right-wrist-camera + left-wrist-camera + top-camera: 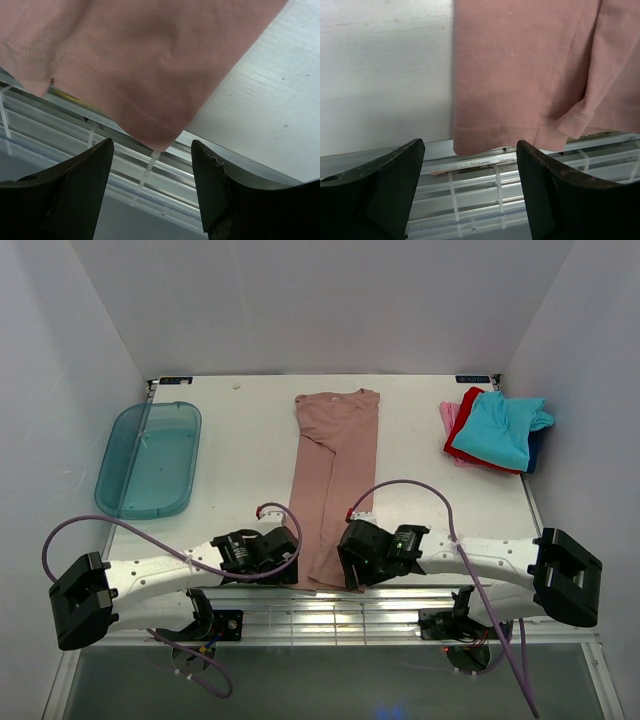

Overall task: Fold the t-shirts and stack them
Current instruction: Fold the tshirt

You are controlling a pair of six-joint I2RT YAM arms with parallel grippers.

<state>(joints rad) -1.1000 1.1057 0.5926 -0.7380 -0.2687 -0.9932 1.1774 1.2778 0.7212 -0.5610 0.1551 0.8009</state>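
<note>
A dusty-pink t-shirt lies folded into a long strip down the middle of the table, its hem hanging a little over the near edge. My left gripper is open at the hem's left corner. My right gripper is open at the hem's right corner. Both sets of jaws stand apart and empty, just below the hem. A pile of t-shirts in turquoise, red, pink and dark blue lies at the far right.
A translucent teal plastic tray stands at the left of the table. A metal grille runs along the near edge under the grippers. White walls close in the table on three sides.
</note>
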